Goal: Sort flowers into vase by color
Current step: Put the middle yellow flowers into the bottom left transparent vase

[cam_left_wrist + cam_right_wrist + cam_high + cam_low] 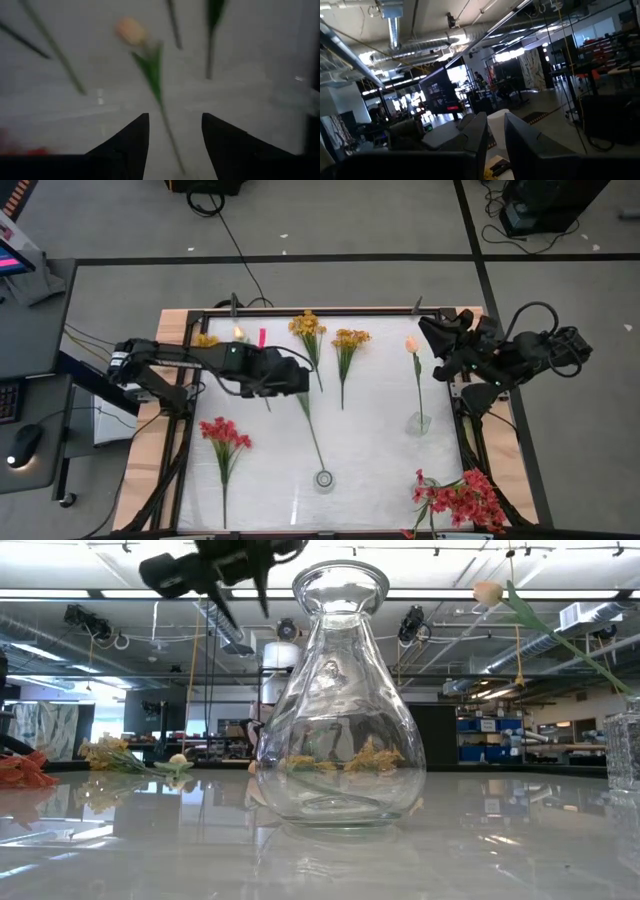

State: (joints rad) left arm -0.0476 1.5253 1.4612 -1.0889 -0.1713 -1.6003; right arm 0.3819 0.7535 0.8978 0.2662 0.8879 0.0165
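The left claw (300,377) hangs over the worktop (380,450), fingers apart with nothing between them. Just below it lies a peach tulip stem (311,425), long axis running from the claw toward the small round vase (324,479) at the near edge. The left wrist view shows its bud (131,31) pointing away, hidden overhead. The right claw (432,332) waits at the far right corner, fingers nearly together, empty.

Three yellow clusters (308,326), two red clusters (224,431), three peach buds (411,344), two vases (324,479), two arms (180,360).
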